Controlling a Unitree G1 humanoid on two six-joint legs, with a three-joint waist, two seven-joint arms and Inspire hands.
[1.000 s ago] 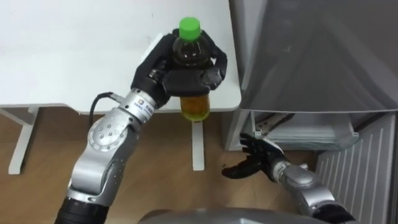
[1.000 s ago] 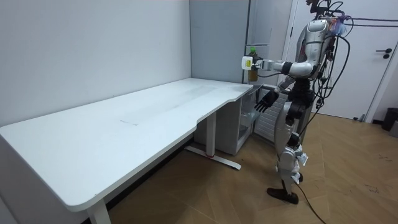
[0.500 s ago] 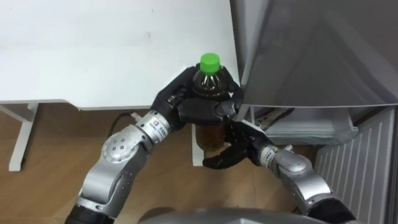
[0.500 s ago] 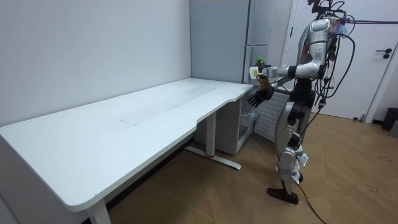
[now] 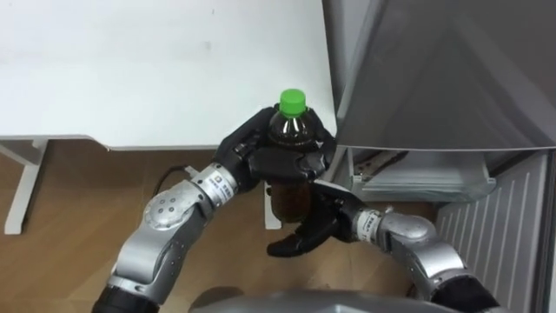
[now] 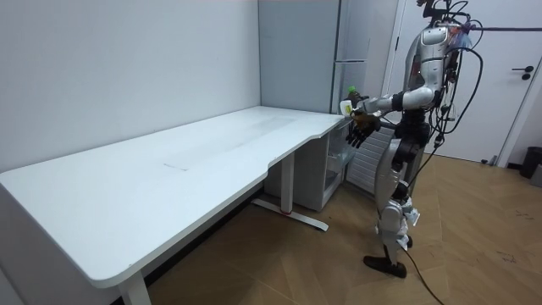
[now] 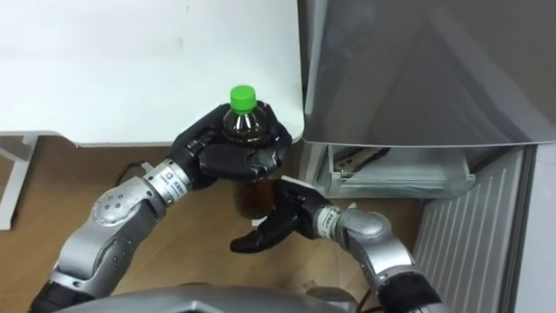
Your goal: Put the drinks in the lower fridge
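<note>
The left hand (image 5: 276, 162) has its fingers curled round the upper part of a bottle (image 5: 291, 198) with a green cap (image 5: 293, 101), holding it upright in the air between the corner of the white table (image 5: 156, 69) and the grey fridge (image 5: 434, 78); the bottle holds a dark brown drink up to its neck. The right hand (image 5: 311, 229) is beside the bottle's lower part with its fingers straight and spread, and whether it touches the bottle cannot be told. The fridge's lower compartment (image 5: 426, 181) stands open beside them, its contents too unclear to tell.
</note>
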